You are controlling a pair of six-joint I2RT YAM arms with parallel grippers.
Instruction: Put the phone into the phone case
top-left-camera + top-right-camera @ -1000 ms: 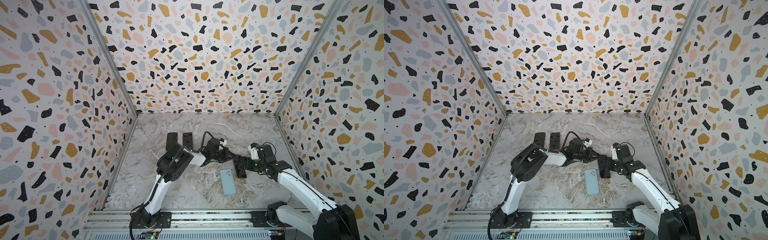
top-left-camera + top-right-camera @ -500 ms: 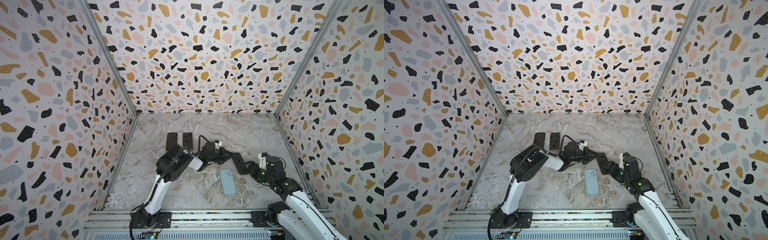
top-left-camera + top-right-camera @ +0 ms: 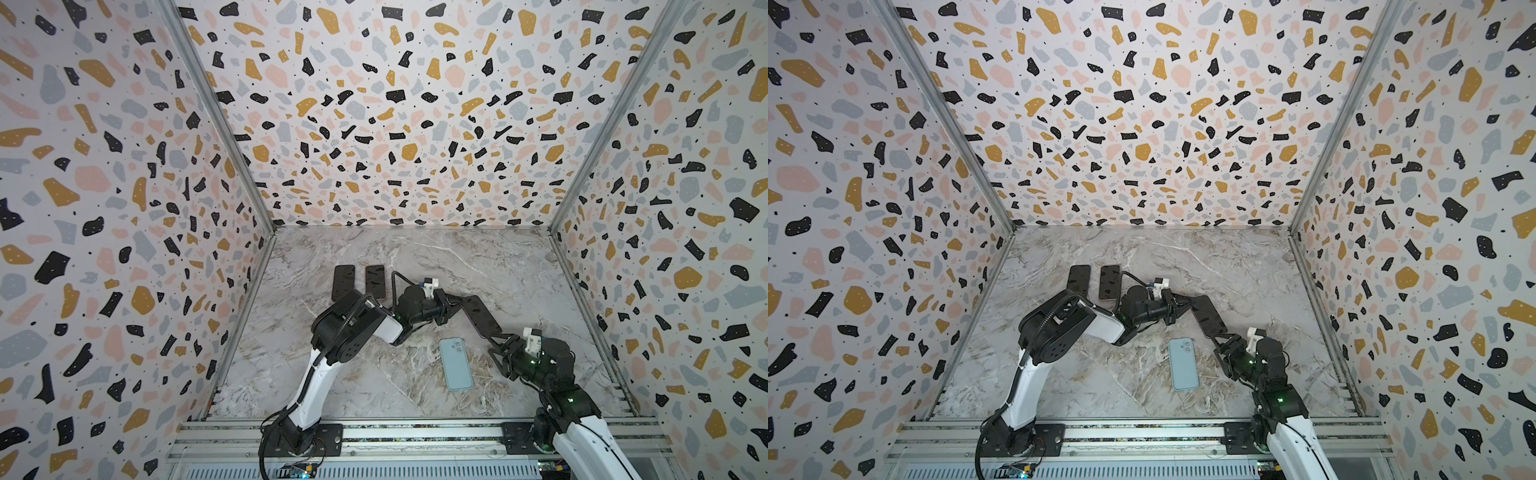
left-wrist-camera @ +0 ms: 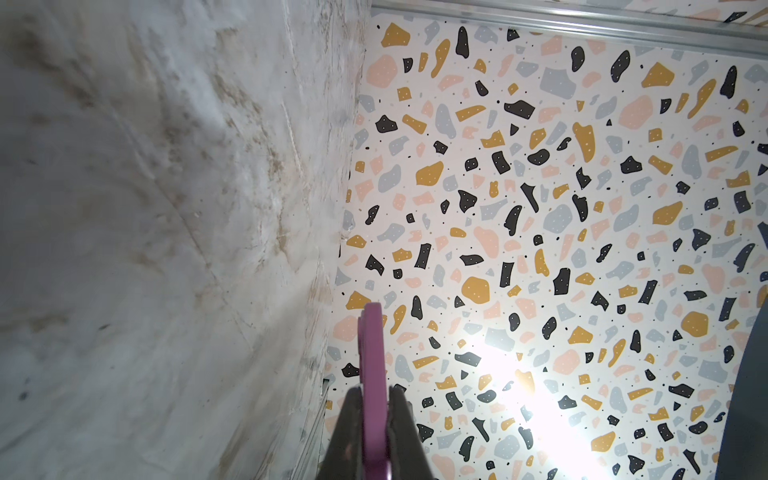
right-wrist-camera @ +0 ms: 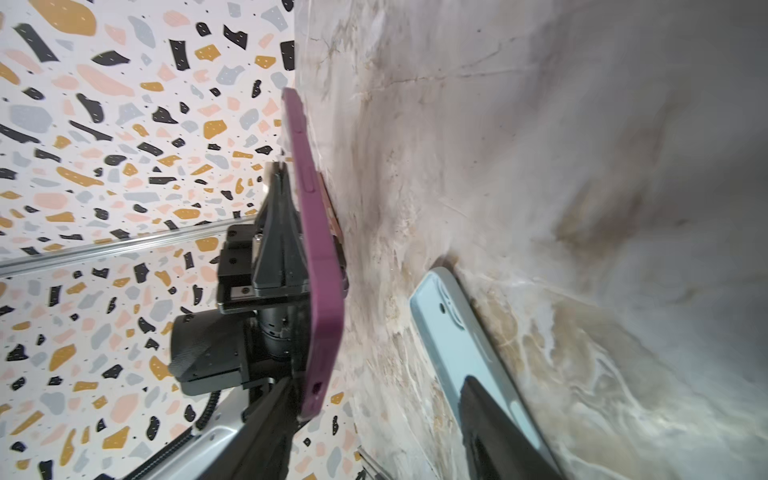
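case [image 3: 456, 364] on table [image 3: 519, 266], phone [image 3: 482, 316] raised behind it, two phones [image 3: 375, 281] back-left

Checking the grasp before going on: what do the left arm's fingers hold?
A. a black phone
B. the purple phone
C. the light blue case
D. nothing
B: in the left wrist view the left fingers are shut on the purple phone, seen edge-on.

You can pass over the bare surface [image 3: 498, 266] back right, but the tilted purple phone [image 3: 482, 316] bars the middle, the blue case [image 3: 456, 364] lies near it, and two black phones [image 3: 343, 282] fill back left.
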